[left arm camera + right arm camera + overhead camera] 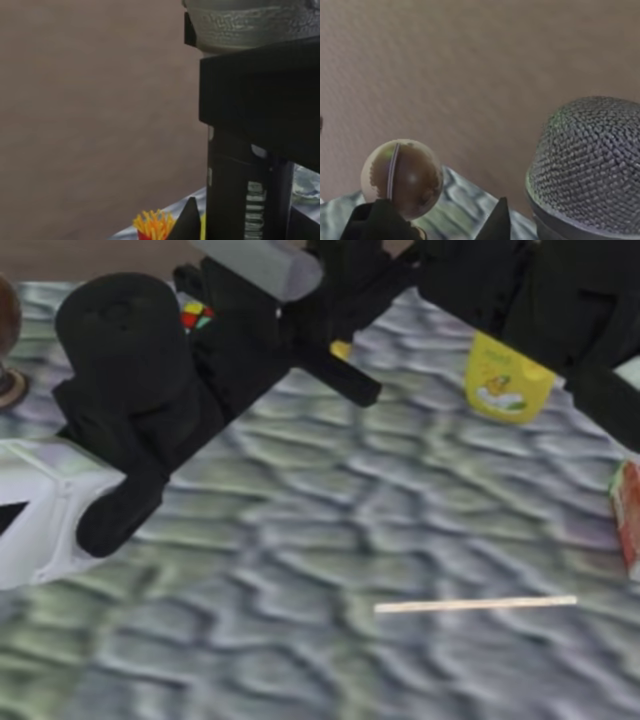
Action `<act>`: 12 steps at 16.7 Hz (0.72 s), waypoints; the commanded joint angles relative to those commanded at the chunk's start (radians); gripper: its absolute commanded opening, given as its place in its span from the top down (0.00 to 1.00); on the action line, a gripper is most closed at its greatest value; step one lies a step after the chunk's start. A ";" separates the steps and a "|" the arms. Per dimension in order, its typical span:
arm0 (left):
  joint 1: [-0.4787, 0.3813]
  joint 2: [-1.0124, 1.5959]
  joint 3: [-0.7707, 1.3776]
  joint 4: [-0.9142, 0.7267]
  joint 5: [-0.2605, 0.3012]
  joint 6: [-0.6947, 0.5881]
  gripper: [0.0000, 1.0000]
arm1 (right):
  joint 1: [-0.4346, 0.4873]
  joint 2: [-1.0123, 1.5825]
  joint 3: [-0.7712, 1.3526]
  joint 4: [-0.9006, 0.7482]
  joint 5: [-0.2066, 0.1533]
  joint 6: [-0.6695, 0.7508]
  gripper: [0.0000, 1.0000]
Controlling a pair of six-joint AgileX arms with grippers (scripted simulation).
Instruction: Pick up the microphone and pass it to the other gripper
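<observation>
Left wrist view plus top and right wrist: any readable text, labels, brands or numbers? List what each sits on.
No text can be read in any view.
Black microphone handle: vertical pale lettering, too blurred to read.
Yellow pouch: pale printed picture on its front, no legible words.
Red packet at the table's right edge: print illegible.
Multicoloured cube: coloured squares only, no text.

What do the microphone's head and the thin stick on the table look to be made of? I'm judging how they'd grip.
The microphone head looks like woven metal mesh, dull grey, with a fine grid of wires. The stick looks like pale bare wood, matt and straight, though plastic can't be ruled out.
</observation>
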 joint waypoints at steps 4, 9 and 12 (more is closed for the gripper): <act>0.000 0.000 0.000 0.000 0.000 0.000 1.00 | 0.000 0.000 0.000 0.000 0.000 0.000 0.53; 0.000 0.000 0.000 0.000 0.000 0.000 1.00 | 0.000 0.000 0.000 0.000 0.000 0.000 0.90; 0.000 0.000 0.000 0.000 0.000 0.000 1.00 | 0.000 0.000 0.000 0.000 0.000 0.000 1.00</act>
